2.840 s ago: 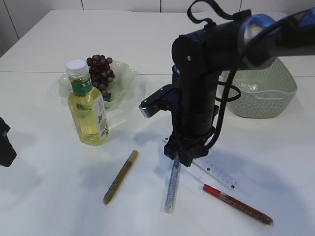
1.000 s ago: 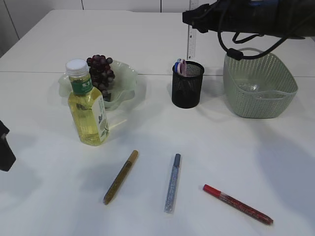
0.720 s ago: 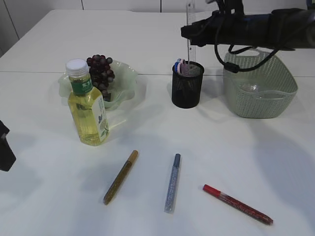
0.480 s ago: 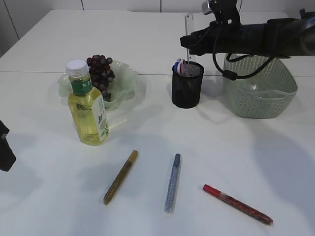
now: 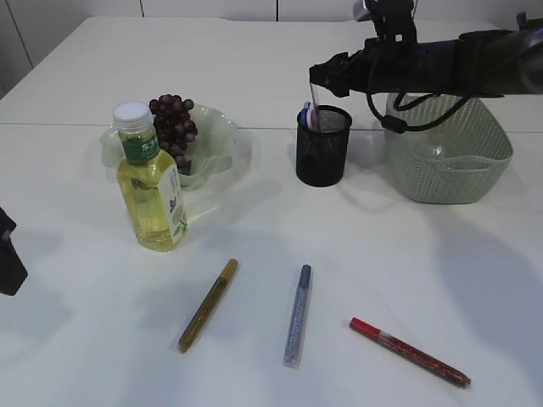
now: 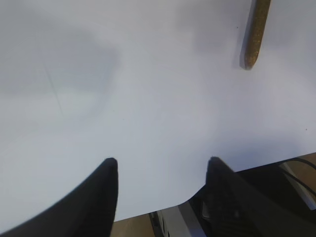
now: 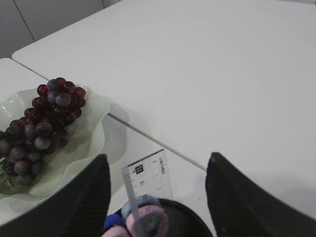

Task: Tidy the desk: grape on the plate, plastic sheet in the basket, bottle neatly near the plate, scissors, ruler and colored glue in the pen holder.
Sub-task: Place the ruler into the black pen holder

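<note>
A: Desk (image 5: 254, 51) first. Why laid out like this?

B: Looks mostly tidied at the far edge. Basket (image 5: 475, 170) toward the far right corner, with something clear inside, probably the plastic sheet (image 5: 437, 151). Plate (image 5: 216, 127) toward the far left, carrying the grape (image 5: 174, 119). Bottle (image 5: 153, 191) upright just in front of the plate, so near it as asked.

A: And mid-desk, far side?

B: Pen holder (image 5: 322, 157), between plate and basket. Holds the ruler (image 7: 148, 180) on end, leaning a little, beside the scissors (image 7: 158, 222). Right gripper (image 7: 158, 157) directly above, jaws spread wide, clear of the ruler on both sides. Reads as a release, not a grip.

A: Left to do?

B: Three glue pens flat near the front edge: gold glue (image 5: 208, 305), silver glue (image 5: 297, 315), red glue (image 5: 409, 352), well apart from the holder. Left gripper (image 6: 162, 163) well above bare desk by the front left edge, jaws apart, holding nothing.

A: Anything given by one view only?

B: Right wrist view: gap on each side of the ruler, plus its printed scale; from the exterior, barely a clear strip under the arm. Left wrist view: only one end of the gold glue, yet proof of empty jaws. Exterior alone: all three pens and the basket.
</note>
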Action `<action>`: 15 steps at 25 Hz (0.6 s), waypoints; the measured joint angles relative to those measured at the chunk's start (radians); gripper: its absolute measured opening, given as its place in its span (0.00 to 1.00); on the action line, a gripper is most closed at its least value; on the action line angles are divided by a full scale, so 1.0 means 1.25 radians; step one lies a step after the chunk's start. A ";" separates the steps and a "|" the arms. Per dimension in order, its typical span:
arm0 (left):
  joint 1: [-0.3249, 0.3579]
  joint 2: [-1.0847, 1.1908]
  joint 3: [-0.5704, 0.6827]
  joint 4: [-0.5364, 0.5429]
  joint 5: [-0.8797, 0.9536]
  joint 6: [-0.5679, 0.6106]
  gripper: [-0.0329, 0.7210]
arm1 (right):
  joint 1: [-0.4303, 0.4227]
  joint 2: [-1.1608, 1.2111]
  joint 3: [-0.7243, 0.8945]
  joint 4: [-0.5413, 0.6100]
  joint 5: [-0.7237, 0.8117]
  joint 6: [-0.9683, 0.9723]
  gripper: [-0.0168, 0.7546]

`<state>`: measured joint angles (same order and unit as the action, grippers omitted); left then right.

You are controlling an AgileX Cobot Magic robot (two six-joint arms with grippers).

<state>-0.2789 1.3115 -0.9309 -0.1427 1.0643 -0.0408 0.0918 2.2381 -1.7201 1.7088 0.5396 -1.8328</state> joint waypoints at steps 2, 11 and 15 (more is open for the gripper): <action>0.000 0.000 0.000 0.000 0.000 0.000 0.59 | 0.000 -0.023 0.000 -0.134 -0.003 0.129 0.65; 0.000 0.000 0.000 0.000 0.016 0.000 0.59 | 0.005 -0.201 0.000 -0.911 0.202 0.957 0.65; 0.000 0.000 0.000 0.000 0.016 0.000 0.59 | 0.031 -0.297 0.015 -1.067 0.293 1.117 0.65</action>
<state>-0.2789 1.3115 -0.9309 -0.1427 1.0844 -0.0408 0.1301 1.8672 -1.7010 0.3756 0.9060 -0.4369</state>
